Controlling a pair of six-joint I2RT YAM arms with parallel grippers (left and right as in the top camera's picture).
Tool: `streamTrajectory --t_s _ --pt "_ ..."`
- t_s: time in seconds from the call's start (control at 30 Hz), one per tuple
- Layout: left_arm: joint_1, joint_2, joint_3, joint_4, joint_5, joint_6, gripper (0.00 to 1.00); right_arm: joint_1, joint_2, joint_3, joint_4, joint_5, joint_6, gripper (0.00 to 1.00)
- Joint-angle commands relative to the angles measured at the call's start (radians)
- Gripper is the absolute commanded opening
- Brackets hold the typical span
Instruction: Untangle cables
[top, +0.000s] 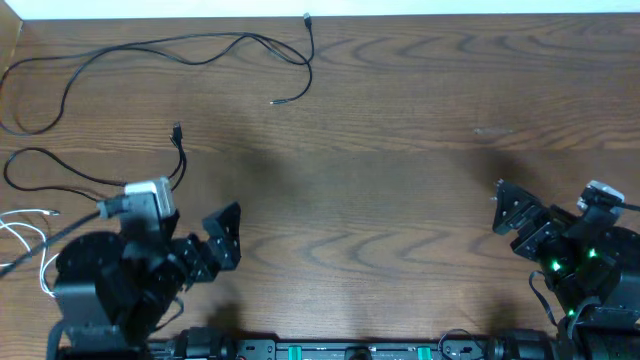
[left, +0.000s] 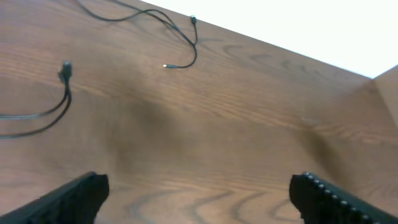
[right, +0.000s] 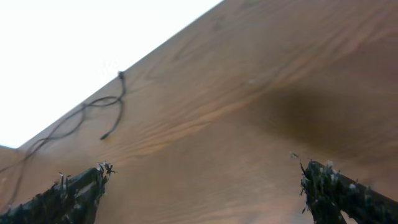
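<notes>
Overhead, the long black cable loops across the far left of the worktop. The shorter black cable curls nearer, beside the left arm, and the white cable lies at the left edge. The left gripper and right gripper sit near, spread and empty.

Seen from the left wrist, its fingers gape wide, holding nothing, and both black cables lie farther off.

From the right wrist, its fingers are equally parted and empty, with the long black cable far off to the left.
</notes>
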Motion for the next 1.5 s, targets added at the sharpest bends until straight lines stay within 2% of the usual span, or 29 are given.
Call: streamTrajectory --t_s 0.0,1.47 --pt "-0.002 -0.013 0.011 -0.014 -0.029 0.013 1.0 -0.006 0.002 0.012 -0.02 0.055 -0.017 0.99" --pt "-0.002 -0.012 0.011 -0.018 -0.029 0.013 1.0 -0.006 0.004 0.012 -0.042 0.056 -0.017 0.99"
